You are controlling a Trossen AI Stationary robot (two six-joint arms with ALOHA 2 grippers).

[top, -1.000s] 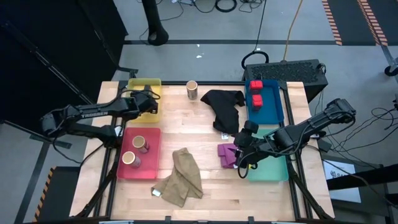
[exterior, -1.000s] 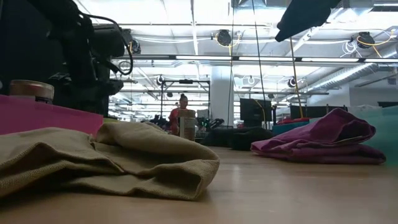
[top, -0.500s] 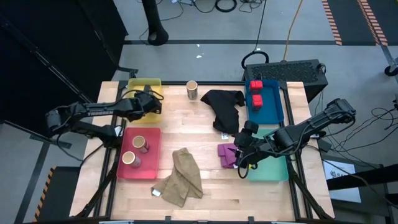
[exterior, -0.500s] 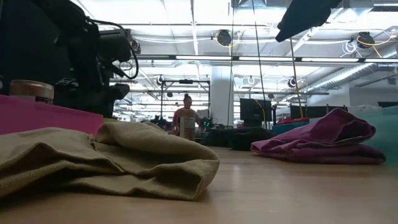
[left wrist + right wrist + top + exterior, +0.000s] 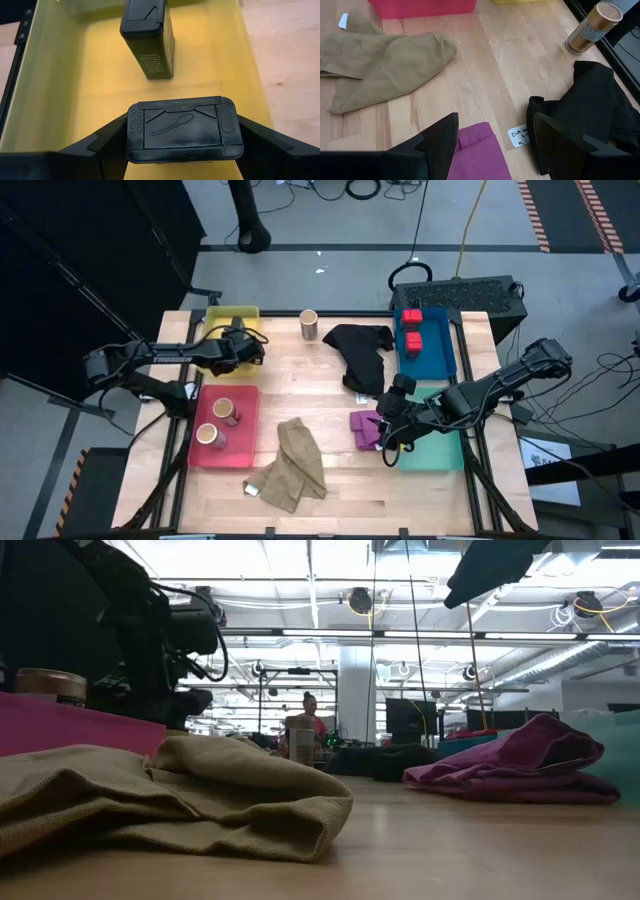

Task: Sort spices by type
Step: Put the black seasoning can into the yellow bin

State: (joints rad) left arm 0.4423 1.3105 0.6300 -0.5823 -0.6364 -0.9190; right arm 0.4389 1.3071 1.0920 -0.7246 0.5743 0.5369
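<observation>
The left gripper (image 5: pixel 182 150) clamps 1 dark spice tin (image 5: pixel 183 129) over the yellow tray (image 5: pixel 55 85); lower it level beside the tin ahead (image 5: pixel 148 37); the right gripper (image 5: pixel 492 135) waits open above the purple cloth (image 5: pixel 477 155).

Yellow tray (image 5: pixel 218 315) contents perhaps arm-hidden

1. Wooden table (image 5: pixel 330 480).
2. On it: yellow tray (image 5: pixel 222 315), red tray (image 5: pixel 232 456), blue tray (image 5: pixel 450 355), teal tray (image 5: pixel 440 455).
3. Cloths: black cloth (image 5: pixel 360 352), purple cloth (image 5: pixel 363 427), khaki cloth (image 5: pixel 295 465).
4. Tan cylinder (image 5: pixel 309 324) standing between yellow tray and black cloth.
</observation>
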